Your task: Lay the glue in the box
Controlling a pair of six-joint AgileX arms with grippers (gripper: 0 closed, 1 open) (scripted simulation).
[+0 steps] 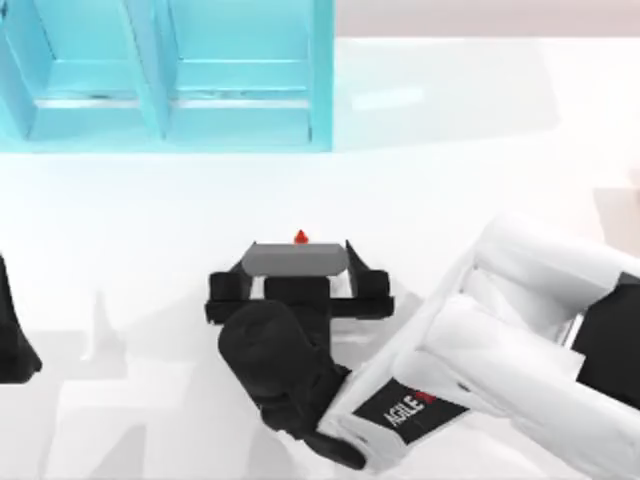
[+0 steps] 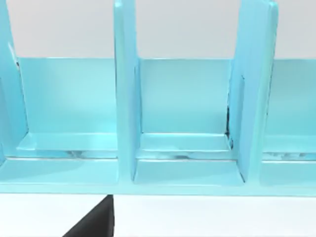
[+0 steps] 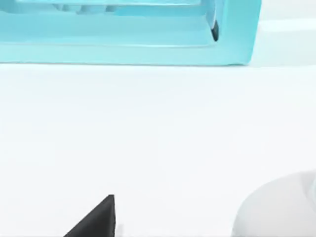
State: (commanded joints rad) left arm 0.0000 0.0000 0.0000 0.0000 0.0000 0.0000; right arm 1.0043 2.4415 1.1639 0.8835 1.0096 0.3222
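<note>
Table: a plain white table (image 1: 150,230), bare between the box and the arms; nothing of the room beyond it can be made out.
Box: the pale blue box (image 1: 240,110) lies along the far edge, left of centre, split by upright dividers into open compartments; in the left wrist view its compartments (image 2: 185,143) look bare, so I judge the glue is not yet inside.
Right arm: the white AgileX right arm (image 1: 520,330) reaches in from the near right to mid-table, probably because the glue stands on its side of reach.
Right gripper: the right gripper (image 1: 298,262) hangs over the glue, its body covering the fingers, so I cannot tell how wide they stand or whether they hold the bottle.
Left gripper: the left gripper (image 1: 15,330) sits parked at the near left edge, facing the box.
Glue: only the red-orange cap of the glue (image 1: 301,237) peeks out at the gripper's far side, well short of the box.
</note>
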